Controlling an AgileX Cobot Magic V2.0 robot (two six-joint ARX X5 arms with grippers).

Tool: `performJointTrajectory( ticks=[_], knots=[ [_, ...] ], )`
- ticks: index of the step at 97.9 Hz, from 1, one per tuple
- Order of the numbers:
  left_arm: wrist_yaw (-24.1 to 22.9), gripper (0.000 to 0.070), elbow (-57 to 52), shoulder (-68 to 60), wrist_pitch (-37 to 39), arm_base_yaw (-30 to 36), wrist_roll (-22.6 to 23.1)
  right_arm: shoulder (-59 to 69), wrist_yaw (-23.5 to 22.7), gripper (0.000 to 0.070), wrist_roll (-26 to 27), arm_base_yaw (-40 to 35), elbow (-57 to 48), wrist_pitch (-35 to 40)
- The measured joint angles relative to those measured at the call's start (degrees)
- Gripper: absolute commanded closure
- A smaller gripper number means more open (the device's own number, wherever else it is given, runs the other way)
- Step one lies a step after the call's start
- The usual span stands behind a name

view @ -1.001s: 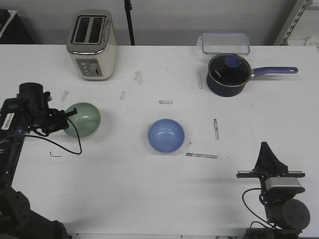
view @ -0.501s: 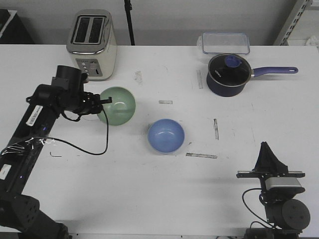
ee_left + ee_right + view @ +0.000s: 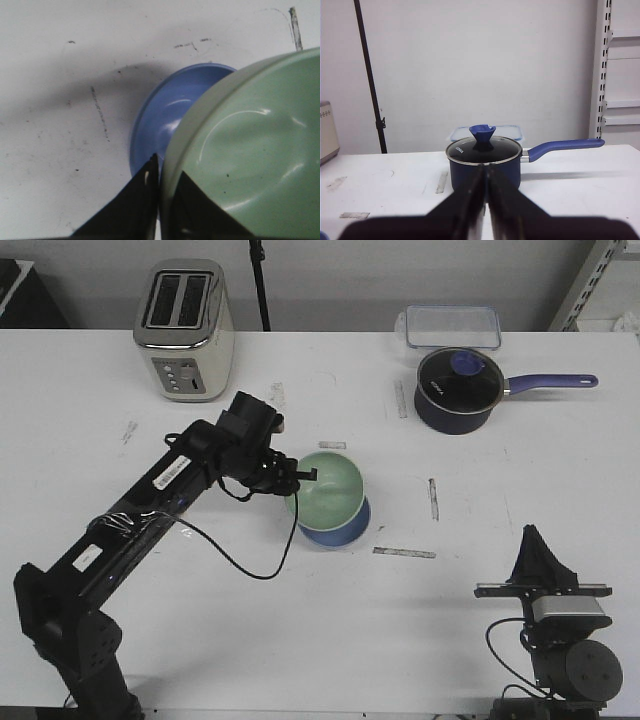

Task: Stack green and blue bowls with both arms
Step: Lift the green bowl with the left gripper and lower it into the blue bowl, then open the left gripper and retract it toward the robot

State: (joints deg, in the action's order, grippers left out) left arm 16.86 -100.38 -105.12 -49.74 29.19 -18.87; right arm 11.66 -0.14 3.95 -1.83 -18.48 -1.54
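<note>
My left gripper (image 3: pixel 298 477) is shut on the rim of the pale green bowl (image 3: pixel 329 488) and holds it tilted just over the blue bowl (image 3: pixel 340 533) at the table's middle. In the left wrist view the green bowl (image 3: pixel 250 145) fills the right part of the frame, its rim pinched between my fingers (image 3: pixel 147 200), with the blue bowl (image 3: pixel 165 125) partly under it. My right gripper (image 3: pixel 537 550) stands at the front right, away from both bowls; in the right wrist view its jaws (image 3: pixel 485 185) are shut and empty.
A toaster (image 3: pixel 184 328) stands at the back left. A dark navy saucepan (image 3: pixel 458 388) with a purple handle and a clear container (image 3: pixel 452 326) stand at the back right. Tape strips (image 3: pixel 404 552) lie near the bowls.
My left arm has carried the green bowl from the left side of the table rightward to above the blue bowl. The right arm has not moved.
</note>
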Motion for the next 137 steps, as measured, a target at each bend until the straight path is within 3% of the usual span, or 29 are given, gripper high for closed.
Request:
performJointTrajectory(
  ticks=[27,39,60,76,137],
  knots=[
    [-0.46,0.0694,0.00,-3.39,0.39,2.73,-0.15,0.00,0.00,0.0697,-0.02,0.00,0.00,-0.02],
    [-0.52,0.0645,0.00,-3.87,1.36,2.71,-0.17,0.00,0.00,0.0697,-0.02,0.00,0.00,0.00],
    [-0.55,0.0640,-0.09,-4.92,1.60,2.73,-0.17,0.00,0.00,0.0697,0.00,0.00,0.00,0.00],
    [-0.55,0.0490,-0.11,-5.42,1.86,2.89,-0.70,0.00,0.00,0.0697,0.00,0.00,0.00,-0.02],
    [-0.55,0.0487,-0.28,1.09,3.28,2.71,-1.40,0.00,0.00,0.0697,-0.02,0.00,0.00,0.00]
  ],
)
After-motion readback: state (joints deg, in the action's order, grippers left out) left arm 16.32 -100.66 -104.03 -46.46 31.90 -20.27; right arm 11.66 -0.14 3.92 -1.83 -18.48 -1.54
